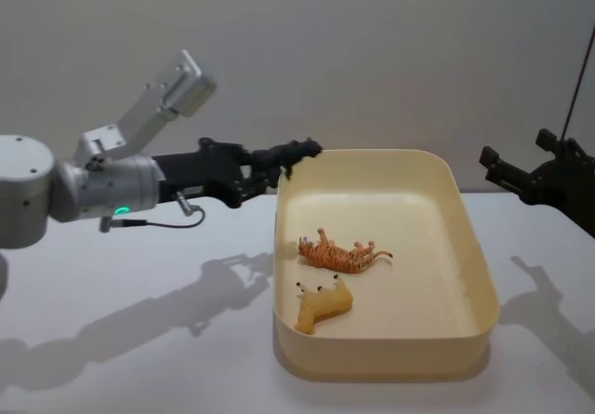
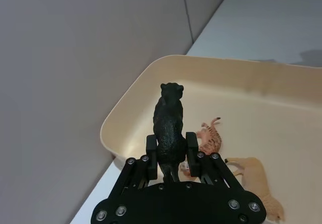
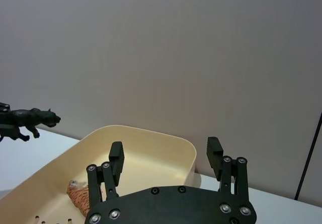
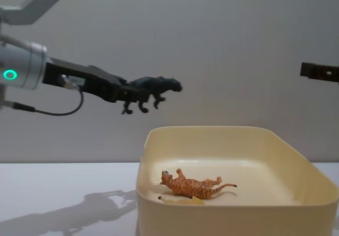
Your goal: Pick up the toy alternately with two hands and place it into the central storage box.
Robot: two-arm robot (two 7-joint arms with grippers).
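Clenched on the black panther (image 2: 168, 128), the left gripper (image 2: 171, 153) held it above the box (image 1: 465, 237) rim; early release risked dropping it outside. Right gripper (image 3: 166, 158) hung released.

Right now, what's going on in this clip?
The left pincer is shut on a black panther toy, holding it in the air above the far-left corner of the cream storage box. A tiger toy and a tan animal toy already lie inside. The right pincer waits open, raised off the box's right side.
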